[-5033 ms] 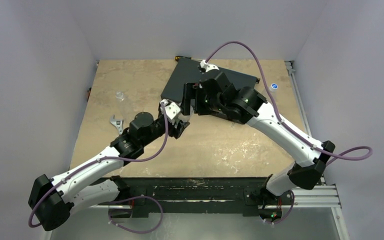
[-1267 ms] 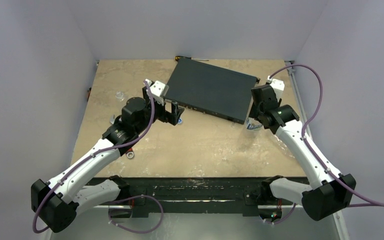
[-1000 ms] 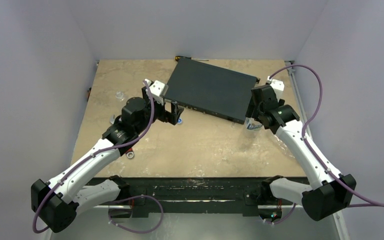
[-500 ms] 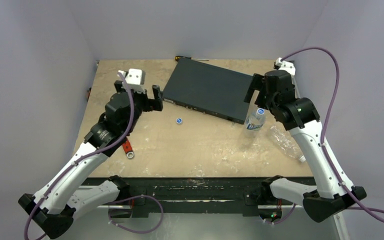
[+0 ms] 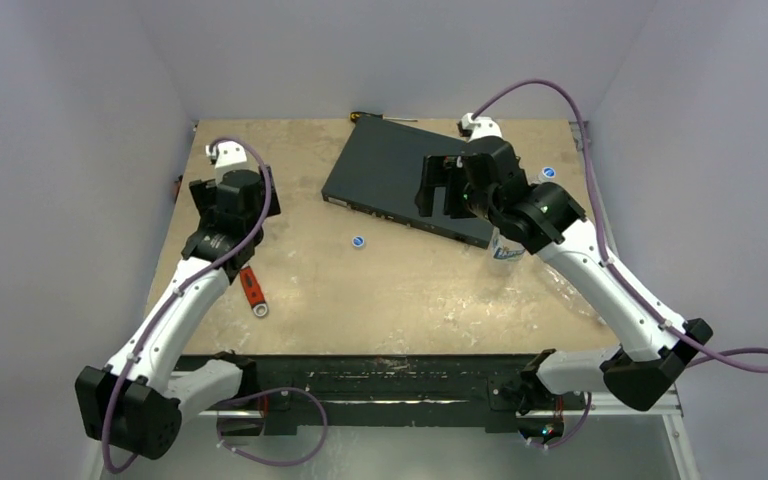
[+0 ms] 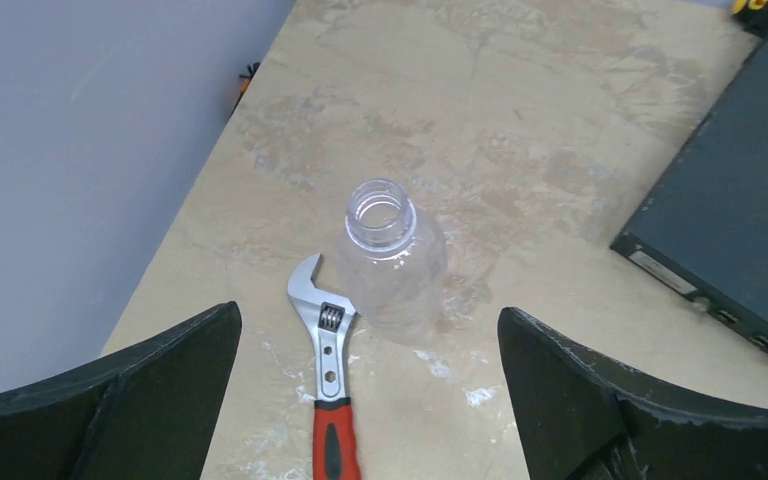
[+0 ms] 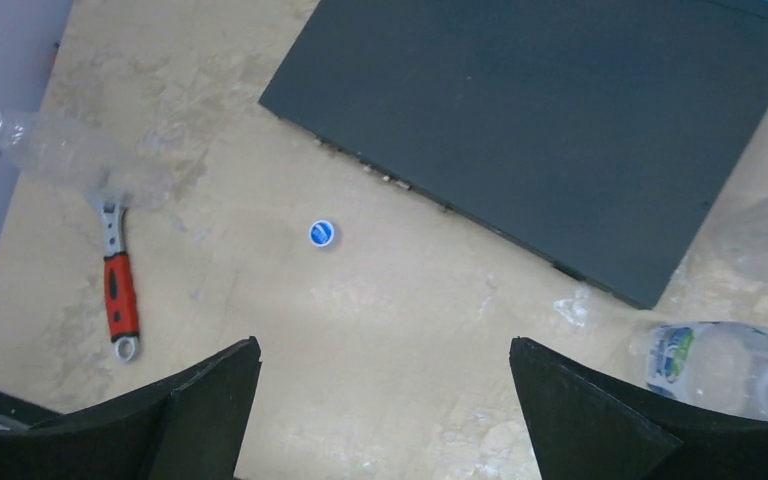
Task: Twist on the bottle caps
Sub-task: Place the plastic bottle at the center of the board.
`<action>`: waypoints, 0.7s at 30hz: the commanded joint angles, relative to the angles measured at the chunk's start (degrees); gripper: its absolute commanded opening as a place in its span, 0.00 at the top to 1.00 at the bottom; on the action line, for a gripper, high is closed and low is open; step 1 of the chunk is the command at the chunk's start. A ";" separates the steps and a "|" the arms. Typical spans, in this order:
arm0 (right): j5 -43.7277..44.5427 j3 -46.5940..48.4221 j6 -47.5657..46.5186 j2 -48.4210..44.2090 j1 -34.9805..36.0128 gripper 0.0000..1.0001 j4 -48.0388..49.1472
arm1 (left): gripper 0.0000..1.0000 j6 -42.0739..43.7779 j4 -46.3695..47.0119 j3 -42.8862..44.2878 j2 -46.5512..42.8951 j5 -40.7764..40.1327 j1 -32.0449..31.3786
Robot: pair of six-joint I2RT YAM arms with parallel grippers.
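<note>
An uncapped clear bottle (image 6: 392,262) stands upright on the left of the table, just ahead of my open left gripper (image 6: 368,315), which holds nothing. In the top view that left gripper (image 5: 230,200) covers the bottle. One blue bottle cap (image 5: 358,241) lies loose mid-table, also in the right wrist view as the cap (image 7: 323,234). My right gripper (image 5: 440,193) hangs open and empty over the black box; its jaws (image 7: 382,345) stand wide. A labelled bottle (image 7: 725,365) with a blue cap on stands at the right. Another capped bottle stands back right.
A flat black box (image 5: 410,180) lies at the back centre. A red-handled wrench (image 6: 326,365) rests beside the uncapped bottle. A crumpled clear bottle (image 5: 572,285) lies near the right edge. Grey walls close in the left, back and right sides.
My right gripper opened off the labelled bottle, rose and swung left over the black box. My left gripper drew back from the loose cap to the far left, above the uncapped bottle.
</note>
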 commanded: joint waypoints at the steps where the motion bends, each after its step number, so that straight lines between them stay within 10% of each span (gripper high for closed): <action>1: -2.95 -0.92 -1.16 -0.85 2.55 0.02 5.92 | 0.00 -0.91 8.96 -2.04 2.96 4.77 5.93; 21: -7.15 -14.84 -1.84 -5.13 3.29 0.02 17.62 | 0.11 4.99 59.78 -21.83 22.24 9.88 10.94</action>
